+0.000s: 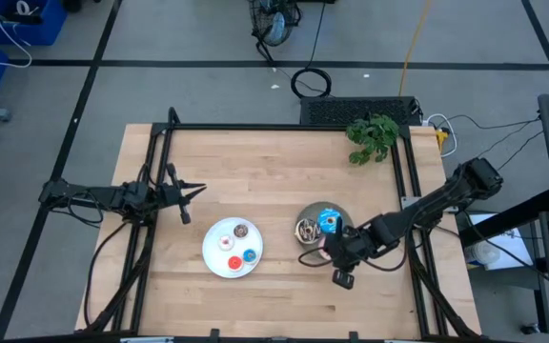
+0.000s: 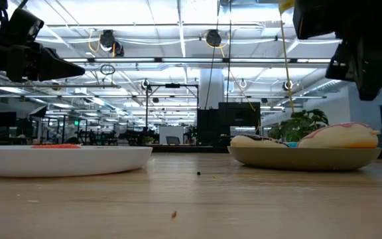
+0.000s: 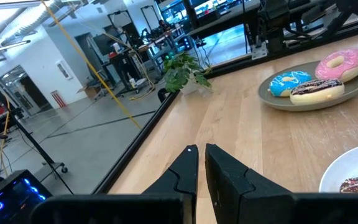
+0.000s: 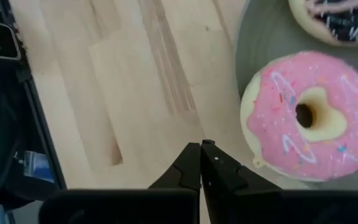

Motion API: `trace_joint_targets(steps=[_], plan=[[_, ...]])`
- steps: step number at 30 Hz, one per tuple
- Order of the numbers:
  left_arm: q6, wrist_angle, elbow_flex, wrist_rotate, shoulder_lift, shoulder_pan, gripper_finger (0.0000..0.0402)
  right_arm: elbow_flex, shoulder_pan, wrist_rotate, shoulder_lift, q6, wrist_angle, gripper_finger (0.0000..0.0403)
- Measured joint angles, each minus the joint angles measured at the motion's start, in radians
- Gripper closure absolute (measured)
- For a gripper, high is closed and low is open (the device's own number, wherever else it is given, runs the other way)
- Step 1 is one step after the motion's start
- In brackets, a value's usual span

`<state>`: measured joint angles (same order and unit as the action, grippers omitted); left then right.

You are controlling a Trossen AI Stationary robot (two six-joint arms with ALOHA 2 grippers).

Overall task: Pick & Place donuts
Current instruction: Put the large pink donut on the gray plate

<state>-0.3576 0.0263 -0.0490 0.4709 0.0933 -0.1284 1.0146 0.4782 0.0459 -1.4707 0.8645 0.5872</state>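
From above, the white plate sits just left of the table's centre with small donuts on it: a brown one, a white one, a red one and a blue one. The grey plate lies just to its three o'clock, carrying the blue sprinkled donut and the chocolate donut. The right gripper hovers at that plate's five o'clock edge; the left gripper waits at the table's nine o'clock.

At table height, the pink donut rests on the grey plate's near side.

Past the left wrist, that arm's fingers stand nearly together, gripping nothing (all three large donuts sit on the grey plate beyond).

Past the right wrist, the fingers are pressed shut and empty, just beside the pink donut but not on it.

The risk, I judge: with the jaws shut alongside the donut, a descent would shove it across the plate or tip the plate rim instead of gripping it.
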Motion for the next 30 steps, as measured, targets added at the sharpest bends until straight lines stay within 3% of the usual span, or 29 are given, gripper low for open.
trace_joint_targets(steps=[6,12,30], plan=[[0.0,0.0,0.0,0.0,0.0,0.0,0.0364,-0.074,0.0,0.035,0.0,0.042,-0.061,0.0403],[-0.002,-0.001,0.0,0.0,0.0,0.0,0.0364,-0.102,-0.009,-0.024,0.0,0.036,-0.06,0.0403],[-0.001,0.0,0.0,0.0,0.0,0.0,0.0364,-0.144,-0.053,-0.045,0.0,0.016,-0.08,0.0403]])
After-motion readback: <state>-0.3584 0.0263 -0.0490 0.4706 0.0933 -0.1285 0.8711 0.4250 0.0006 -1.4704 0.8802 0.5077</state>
